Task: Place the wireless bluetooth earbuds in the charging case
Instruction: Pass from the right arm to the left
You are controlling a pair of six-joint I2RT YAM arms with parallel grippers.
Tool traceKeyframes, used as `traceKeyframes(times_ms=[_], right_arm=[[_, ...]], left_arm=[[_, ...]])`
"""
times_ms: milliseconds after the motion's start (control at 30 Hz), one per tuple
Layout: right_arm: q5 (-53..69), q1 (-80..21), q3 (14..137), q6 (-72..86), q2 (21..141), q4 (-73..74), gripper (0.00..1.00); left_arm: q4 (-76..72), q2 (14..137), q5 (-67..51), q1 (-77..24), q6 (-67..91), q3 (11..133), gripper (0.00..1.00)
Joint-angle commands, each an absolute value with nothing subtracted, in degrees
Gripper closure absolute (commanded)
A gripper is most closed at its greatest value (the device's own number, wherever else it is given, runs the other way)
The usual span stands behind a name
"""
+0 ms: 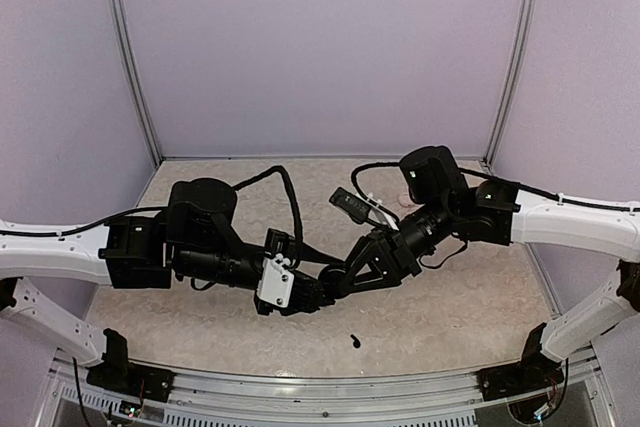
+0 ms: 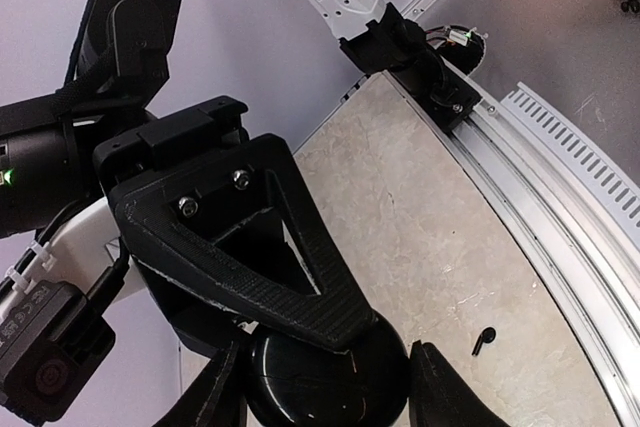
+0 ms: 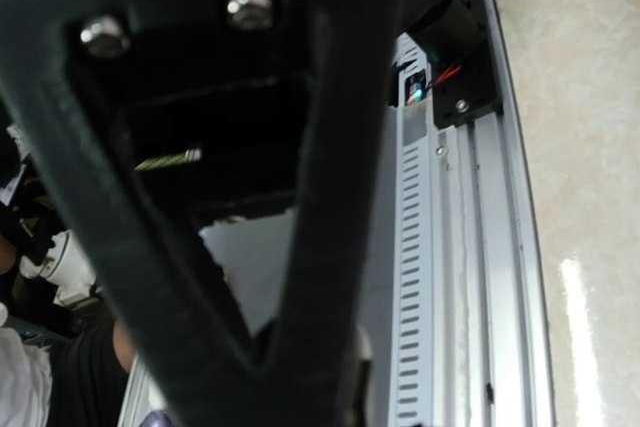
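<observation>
Overhead, beige marbled surface point(image 1: 450, 307) across the lower half of the frame, closed in by lilac walls point(image 1: 320, 47) on three sides. Slotted aluminium rail point(image 1: 300, 387) along the bottom edge.

Left arm point(image 1: 60, 252) entering from the left edge, right arm point(image 1: 570, 222) from the right edge; both reaching inward, wrists meeting at centre frame.

Left gripper point(image 1: 315, 295) just left of centre, pointing right. Jaws clamped on the charging case point(image 2: 320, 392): in the left wrist view, at bottom centre, one finger point(image 2: 215, 392) pressed to each side of the round black body. Appears raised off the surface.

Right gripper point(image 1: 350, 275) just right of centre in the overhead view, angled down and left toward the left gripper. In the left wrist view, seen as a black triangular finger at centre frame, tip overlapping the top of the case; contact not determinable. Other finger hidden behind it. These jaws stand apart; cannot tell whether anything sits between them. Right wrist view filled by one blurred finger at close range, rail at right of frame.

One earbud point(image 1: 355, 340) loose on the surface, below centre in the overhead view, between the grippers and the rail, apart from both. In the left wrist view, at lower right of the frame: small, black, short stem visible.
</observation>
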State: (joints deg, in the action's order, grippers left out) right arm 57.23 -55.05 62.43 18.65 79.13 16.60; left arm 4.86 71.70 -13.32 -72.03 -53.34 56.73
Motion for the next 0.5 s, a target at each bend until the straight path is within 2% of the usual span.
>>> traceKeyframes(times_ms=[0, 333, 467], right_arm=[[58.2, -55.9, 64.6, 17.2, 80.2, 18.5, 0.61], [60.2, -56.3, 64.6, 17.3, 80.8, 18.1, 0.67], [60.4, -56.5, 64.5, 16.8, 81.1, 18.6, 0.74]], left_arm=[[4.2, 72.2, -14.8, -71.9, -54.4, 59.0, 0.78], [4.6, 72.7, -15.0, -71.9, -55.1, 59.2, 0.78], [4.3, 72.7, -14.4, -71.9, -55.0, 59.0, 0.75]])
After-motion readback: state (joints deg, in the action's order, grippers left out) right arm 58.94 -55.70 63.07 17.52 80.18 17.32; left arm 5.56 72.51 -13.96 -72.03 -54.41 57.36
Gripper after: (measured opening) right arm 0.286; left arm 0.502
